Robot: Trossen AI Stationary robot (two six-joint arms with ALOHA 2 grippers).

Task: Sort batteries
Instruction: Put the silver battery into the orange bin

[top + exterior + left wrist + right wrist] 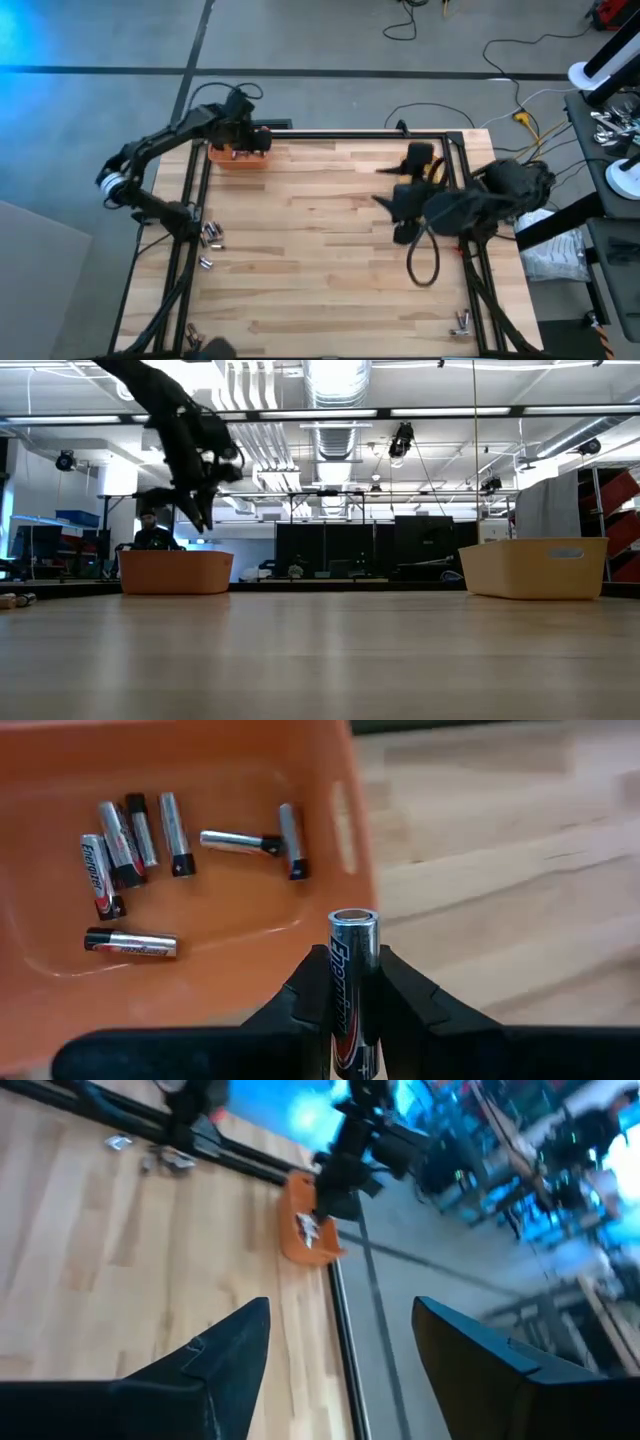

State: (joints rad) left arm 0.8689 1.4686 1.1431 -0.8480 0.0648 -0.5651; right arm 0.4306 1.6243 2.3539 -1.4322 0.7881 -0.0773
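Battery [355, 990] upright between left pincer [352, 995] fingers; clamped.

A grey concrete floor [300, 35] surrounds the light wooden worktop [330, 250], with loose cables [505, 50] trailing across it. Beyond, long ceiling lights [450, 412] and silver ducts [335, 385] hang above dark screens [350, 545], where a person [152, 532] sits.

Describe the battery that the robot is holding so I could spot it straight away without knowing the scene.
Find the orange bin at the far left corner of the wooden table; the left hand hangs above it. Pinched upright between its two dark fingers is a single battery, silvery top showing. Unlike the batteries lying flat inside the bin, it stands on end in the air.
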